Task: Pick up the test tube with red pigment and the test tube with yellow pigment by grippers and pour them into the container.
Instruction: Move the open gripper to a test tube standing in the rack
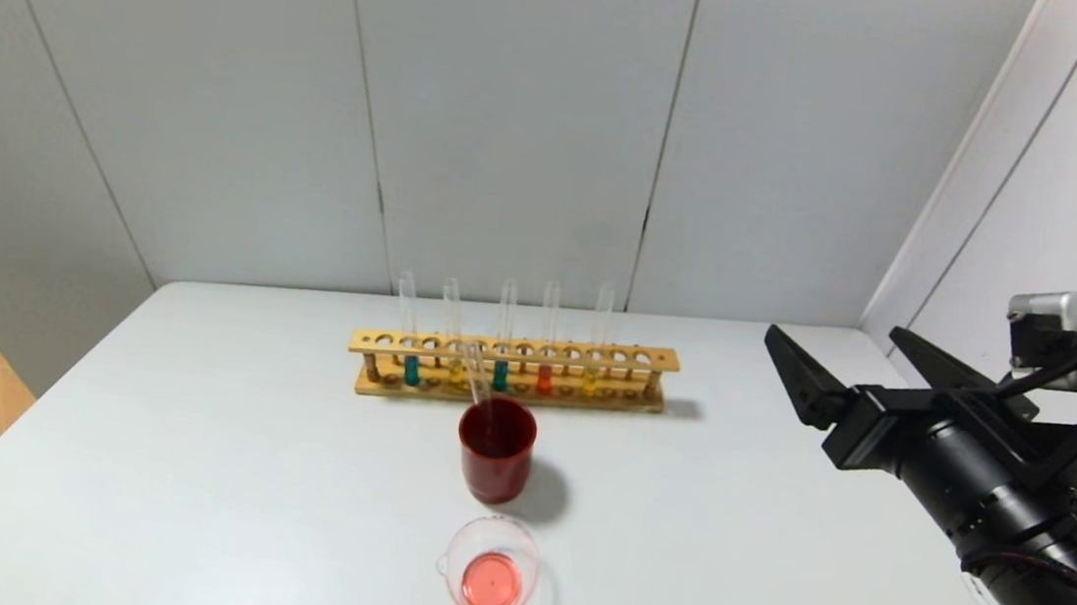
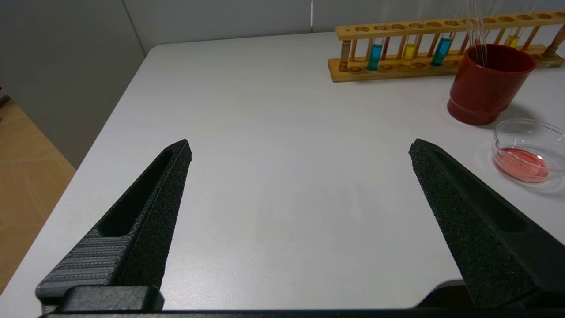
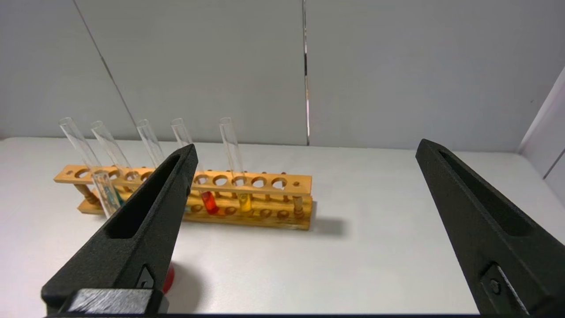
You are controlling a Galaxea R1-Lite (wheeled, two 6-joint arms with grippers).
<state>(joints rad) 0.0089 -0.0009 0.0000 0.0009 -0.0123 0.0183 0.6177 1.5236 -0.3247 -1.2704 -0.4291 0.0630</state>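
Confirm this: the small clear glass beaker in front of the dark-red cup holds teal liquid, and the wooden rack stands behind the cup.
Wrong in one respect: the small clear glass beaker holds pinkish-red liquid, not teal, as the head view shows. It does sit in front of the dark-red cup, and the wooden rack stands behind that cup.

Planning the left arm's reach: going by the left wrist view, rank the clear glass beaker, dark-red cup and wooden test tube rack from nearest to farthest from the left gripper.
1. Clear glass beaker, nearest.
2. Dark-red cup, behind it.
3. Wooden test tube rack, farthest, towards the wall.
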